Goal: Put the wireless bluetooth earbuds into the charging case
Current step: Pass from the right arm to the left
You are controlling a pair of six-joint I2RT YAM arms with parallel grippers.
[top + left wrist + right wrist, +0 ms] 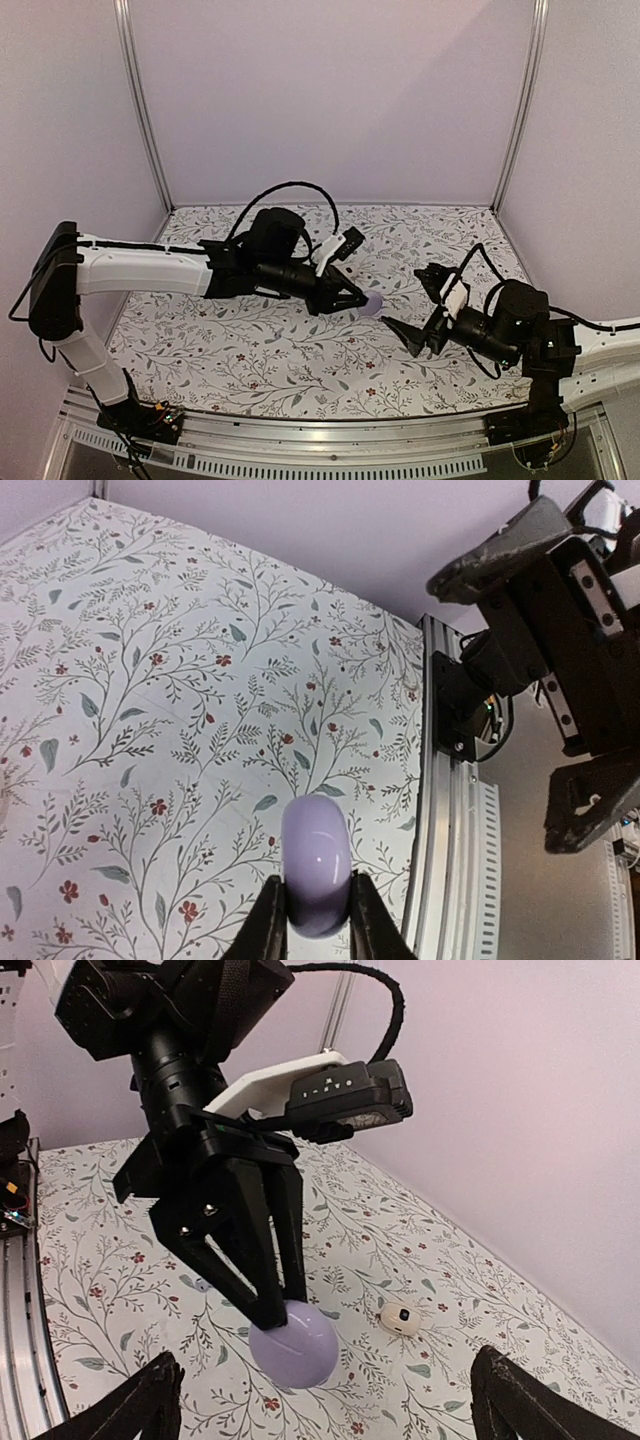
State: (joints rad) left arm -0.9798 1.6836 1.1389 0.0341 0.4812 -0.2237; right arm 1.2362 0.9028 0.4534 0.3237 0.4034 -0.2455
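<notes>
My left gripper [362,301] is shut on a purple rounded case [373,303], closed, and holds it well above the floral table. The left wrist view shows the case [316,860] pinched between both fingertips [268,920]. In the right wrist view the case [292,1343] hangs under the left fingers. A tiny pale lilac earbud [201,1284] lies on the table behind them, partly hidden. My right gripper [325,1410] is wide open and empty, just right of the case, facing it. I see no other earbud.
A small white rounded case [402,1317] lies on the table beyond the purple one, toward the back wall. The right arm's open fingers [510,555] loom at the right of the left wrist view. The table's metal front rail [450,810] runs beside them.
</notes>
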